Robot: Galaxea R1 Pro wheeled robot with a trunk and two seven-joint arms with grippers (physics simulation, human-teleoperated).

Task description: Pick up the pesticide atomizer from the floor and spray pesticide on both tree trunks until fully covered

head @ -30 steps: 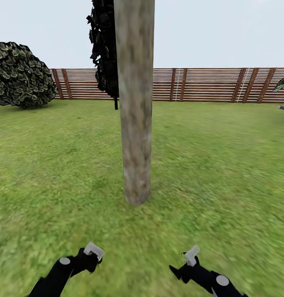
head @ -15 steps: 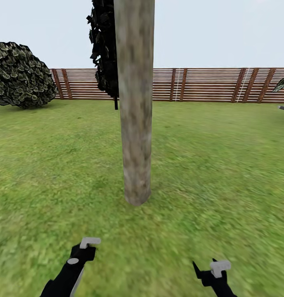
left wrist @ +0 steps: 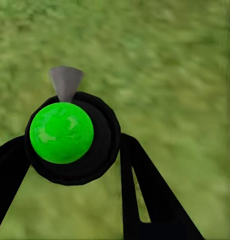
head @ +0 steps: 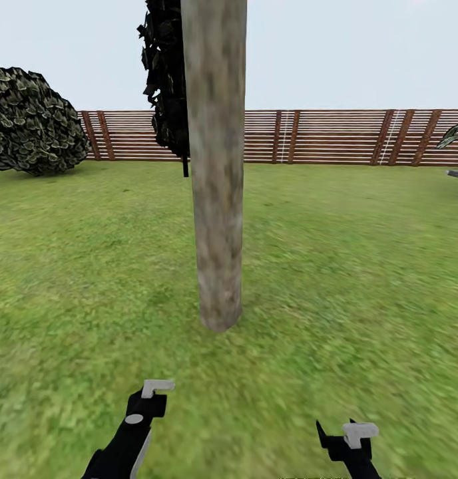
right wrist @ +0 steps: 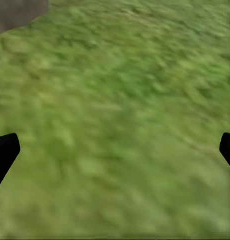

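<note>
- Nearest, low in the head view, the left gripper point(head: 149, 399) and the right gripper point(head: 345, 436) hover over the grass point(head: 362, 279).
- In the left wrist view the left gripper's fingers point(left wrist: 140, 190) are clamped around the pesticide atomizer point(left wrist: 69, 137): a black round body with a glossy green cap and a small grey nozzle tip at its far edge.
- The right gripper's fingertips point(right wrist: 5, 150) sit at opposite edges of its wrist view with only grass between them, so it is spread wide and holds nothing.
- Just beyond the grippers stands the tree trunk point(head: 216, 166), a mottled grey-brown column rising from the grass; I see no spray on it.
- Judged from this, pickup is done and work at this trunk is over; next, I turn right, away from it, toward the other tree.
- Farther off stand a dark tree point(head: 166, 80), a leafy bush point(head: 32, 120) and the slatted wooden fence point(head: 335, 136).
</note>
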